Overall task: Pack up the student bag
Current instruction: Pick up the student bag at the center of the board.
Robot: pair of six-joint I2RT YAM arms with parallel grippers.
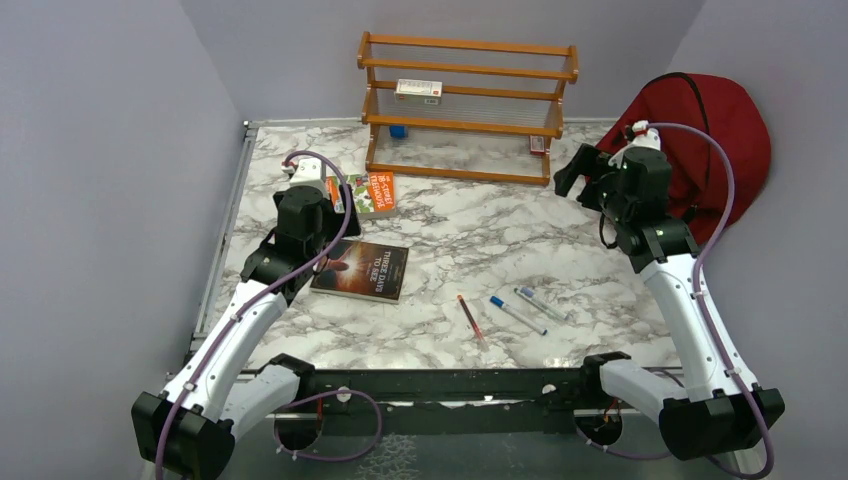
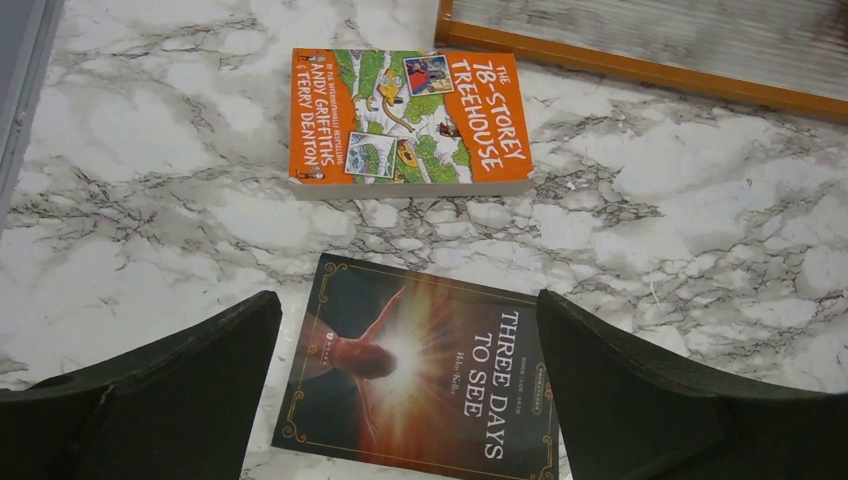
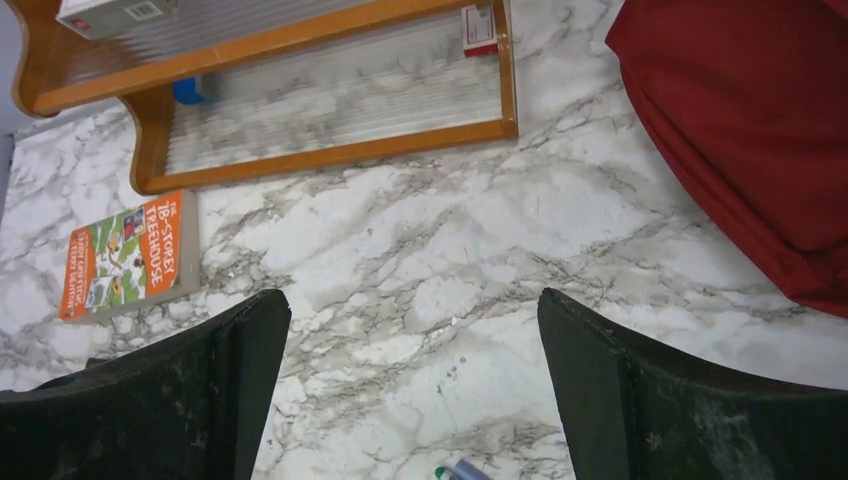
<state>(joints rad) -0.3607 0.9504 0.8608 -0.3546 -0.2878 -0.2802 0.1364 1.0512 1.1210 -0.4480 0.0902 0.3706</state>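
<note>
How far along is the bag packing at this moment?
Nothing looks done: the dark book, the orange book and three pens lie on the table, outside the student bag. In hand, nothing: the left gripper hangs open over the dark book, the right gripper open and empty. All packing remains.

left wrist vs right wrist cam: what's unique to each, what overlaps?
Left wrist only: the Three Days to See book, lying flat on the table. Right wrist only: the student bag and a white box on a shelf. Both: the orange Treehouse book, the wooden rack and the marble table.
</note>
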